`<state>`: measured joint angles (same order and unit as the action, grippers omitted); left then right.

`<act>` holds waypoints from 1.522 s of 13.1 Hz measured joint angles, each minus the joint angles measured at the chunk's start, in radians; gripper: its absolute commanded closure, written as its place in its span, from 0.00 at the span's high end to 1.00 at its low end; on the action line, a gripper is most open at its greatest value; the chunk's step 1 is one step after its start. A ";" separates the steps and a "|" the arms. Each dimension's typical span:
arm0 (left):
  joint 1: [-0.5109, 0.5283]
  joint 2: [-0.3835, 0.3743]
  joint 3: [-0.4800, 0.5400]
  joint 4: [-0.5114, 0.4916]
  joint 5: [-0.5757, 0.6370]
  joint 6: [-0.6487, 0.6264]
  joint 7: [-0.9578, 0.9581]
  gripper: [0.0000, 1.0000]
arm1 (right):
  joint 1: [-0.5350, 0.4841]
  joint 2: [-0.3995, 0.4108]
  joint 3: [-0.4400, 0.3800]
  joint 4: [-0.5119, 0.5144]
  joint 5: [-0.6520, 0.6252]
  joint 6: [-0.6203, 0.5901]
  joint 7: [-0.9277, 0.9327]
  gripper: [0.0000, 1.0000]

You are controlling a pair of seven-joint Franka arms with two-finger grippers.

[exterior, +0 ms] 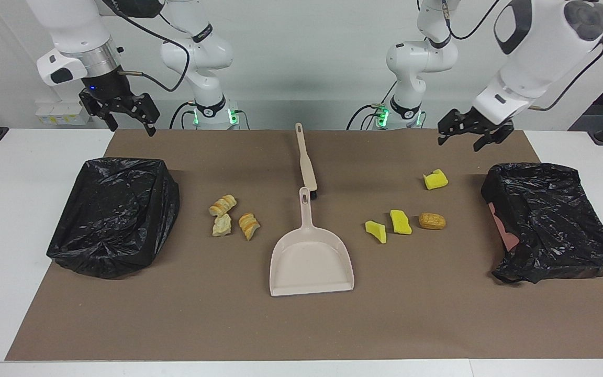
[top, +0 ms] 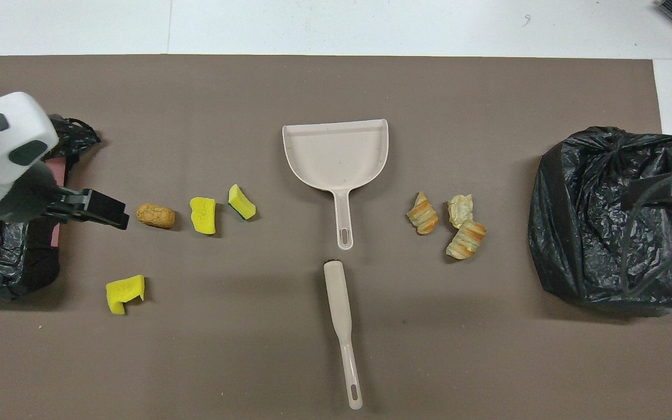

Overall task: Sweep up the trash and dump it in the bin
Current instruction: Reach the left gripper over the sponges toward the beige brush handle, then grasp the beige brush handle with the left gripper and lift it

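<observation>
In the facing view, the left tool [exterior: 470, 137] hangs in the air at upper right of the frame, fingers apart and empty, over the brown mat [exterior: 437, 314] near its top edge. The right tool [exterior: 123, 116] hangs at upper left, fingers apart and empty, above the mat's top corner. The counter [exterior: 3, 220] carries two black-bagged bins [exterior: 115, 214] [exterior: 550, 220], one at each side. At centre lies the dustpan [exterior: 312, 262], its handle pointing up the frame toward the brush [exterior: 305, 162]. Three pastry pieces [exterior: 233, 217] cluster left of centre; right of centre sit two yellow chunks [exterior: 388, 226], a roll [exterior: 432, 220] and a third chunk [exterior: 435, 179] higher up. In the overhead view, the left tool [top: 94, 209] appears at middle left, just beside the roll [top: 156, 215]; the right tool [top: 665, 192] shows at the right edge over the bin [top: 592, 233]. The chunks [top: 203, 214] [top: 241, 202] [top: 124, 293] lie left of the dustpan [top: 336, 154], the pastries [top: 447, 224] right.
</observation>
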<state>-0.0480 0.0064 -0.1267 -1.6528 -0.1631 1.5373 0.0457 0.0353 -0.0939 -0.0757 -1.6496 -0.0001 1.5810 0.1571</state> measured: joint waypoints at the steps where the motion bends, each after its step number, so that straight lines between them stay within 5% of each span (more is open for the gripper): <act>1: -0.037 0.000 -0.001 -0.028 -0.017 0.034 0.000 1.00 | 0.000 0.000 0.000 0.000 0.000 -0.004 0.000 1.00; 8: -0.324 0.003 -0.004 -0.215 -0.071 0.283 -0.158 1.00 | -0.002 -0.001 -0.004 0.000 0.000 -0.017 0.000 1.00; 13: -0.560 0.008 -0.004 -0.407 -0.072 0.519 -0.482 1.00 | -0.002 -0.003 -0.005 -0.004 0.000 -0.028 0.000 1.00; 20: -0.804 0.008 -0.005 -0.567 -0.073 0.677 -0.889 0.99 | -0.002 -0.044 -0.005 -0.058 0.000 -0.053 0.000 1.00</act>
<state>-0.8516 0.0148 -0.1319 -2.2199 -0.2358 2.2147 -0.8430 0.0328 -0.1377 -0.0804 -1.7073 -0.0001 1.5279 0.1571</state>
